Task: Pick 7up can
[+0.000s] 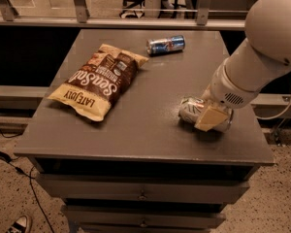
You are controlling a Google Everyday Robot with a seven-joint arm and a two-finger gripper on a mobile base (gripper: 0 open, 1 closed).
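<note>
While the gripper [210, 119] sits low over the near right part of the tabletop, right on the 7up can [189, 109], we cannot tell whether it is spread or pinching the can. We count two cans, one snack bag and one gripper.

The 7up can lies on its side, silvery with green marks, partly hidden under the gripper's beige tip; we can't read its label. Beyond the gripper, near the far edge and well apart, lies a slimmer blue can [166, 44], also on its side, its writing too small to read. Left of the gripper, well apart, lies a brown and yellow chip bag [98, 80]; we read "Sea Salt" and "LATE JULY" on it, printed upside down in this view.

The surface is a dark gray cabinet top [150, 135], matte, with two drawer knobs [143, 196] showing on its front below. Around it the floor [24, 198] is speckled, with one sneaker [19, 224] and a cable [2, 155] at lower left. Behind the cabinet runs a rail with metal posts [80, 4], and past it stands an office chair base [136, 1].
</note>
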